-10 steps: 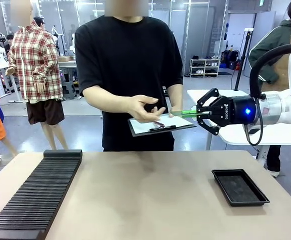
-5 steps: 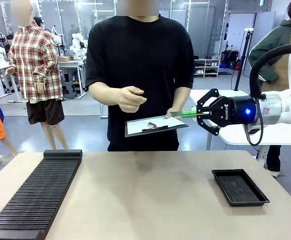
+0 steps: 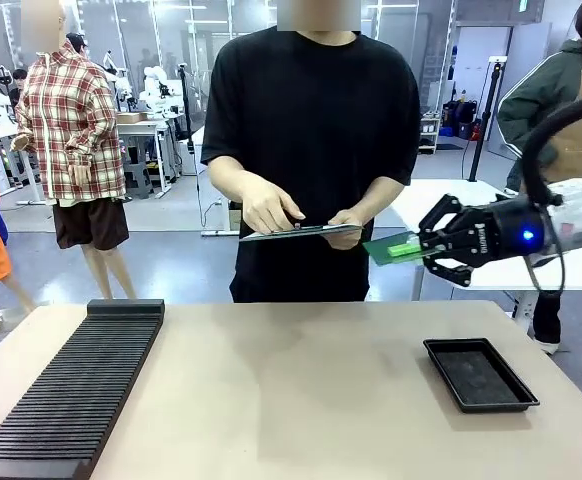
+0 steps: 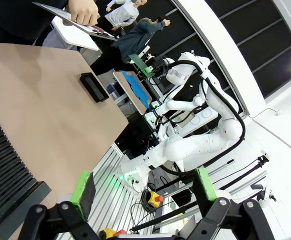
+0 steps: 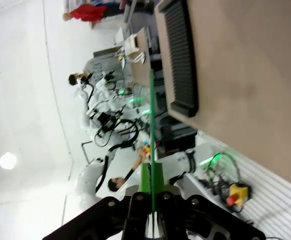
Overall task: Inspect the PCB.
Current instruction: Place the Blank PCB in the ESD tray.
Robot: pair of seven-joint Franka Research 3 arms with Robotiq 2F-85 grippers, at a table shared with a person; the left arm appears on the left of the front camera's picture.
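My right gripper [image 3: 423, 246] hangs in the air above the table's right side, shut on the PCB [image 3: 391, 248]. This thin green board sticks out to the left and slightly down, toward the person. In the right wrist view the PCB [image 5: 151, 125] shows edge-on as a green line rising from the closed right gripper [image 5: 151, 194]. The person stands at the far side holding a clipboard [image 3: 301, 232] in both hands, just left of the board. My left gripper [image 4: 144, 187] is open with nothing between its green pads [image 4: 83, 187]. Far off in that view, the PCB [image 4: 139, 61] shows in the other arm's grip.
A shallow black tray [image 3: 479, 375] lies on the table at the right, below the right gripper. A long black slotted rack [image 3: 71, 390] runs along the left side. The tan table [image 3: 291, 390] lies bare between them. Other people stand in the background.
My right gripper has drawn back to the right and dipped a little, tilting the PCB. The person stepped right, levelled the clipboard and brought the free hand down onto it.
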